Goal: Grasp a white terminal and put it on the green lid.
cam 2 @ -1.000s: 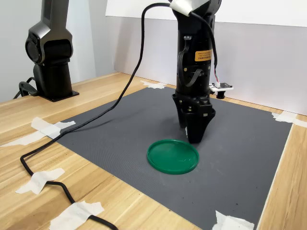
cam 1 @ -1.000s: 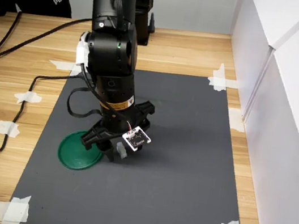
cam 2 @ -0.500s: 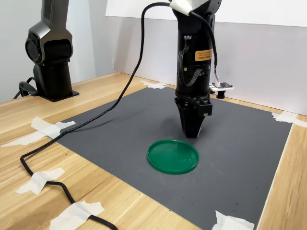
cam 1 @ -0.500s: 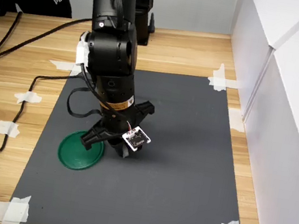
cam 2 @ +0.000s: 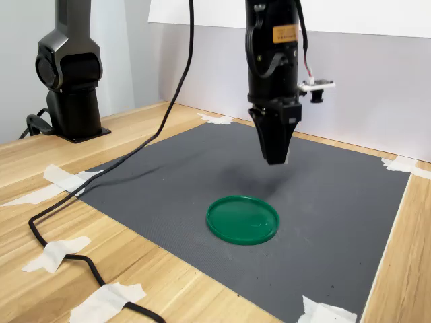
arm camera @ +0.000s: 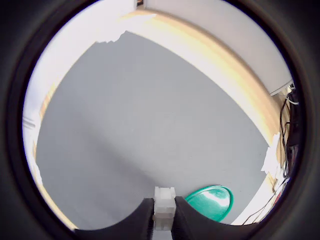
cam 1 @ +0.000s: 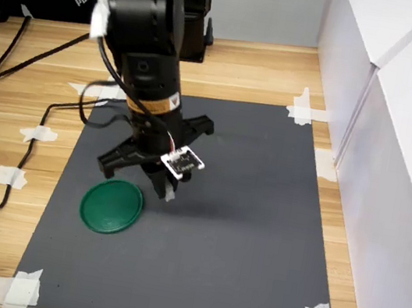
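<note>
The gripper (arm camera: pixel 163 220) hangs above the grey mat (cam 1: pixel 260 210), fingers (arm camera: pixel 142 217) pinched on the white terminal (arm camera: pixel 164 205), just beside the green lid (cam 2: pixel 242 219) and not yet over it. That block is tiny: released off-centre, it may bounce off the lid's rim onto the mat. The lid holds nothing.

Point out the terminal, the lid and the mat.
terminal (arm camera: pixel 164 201), wrist view, its face between the claw's fingers.
lid (cam 2: pixel 242 219), second exterior view, centre of the disc.
mat (cam 1: pixel 256 233), first exterior view, bare grey surface.
</note>
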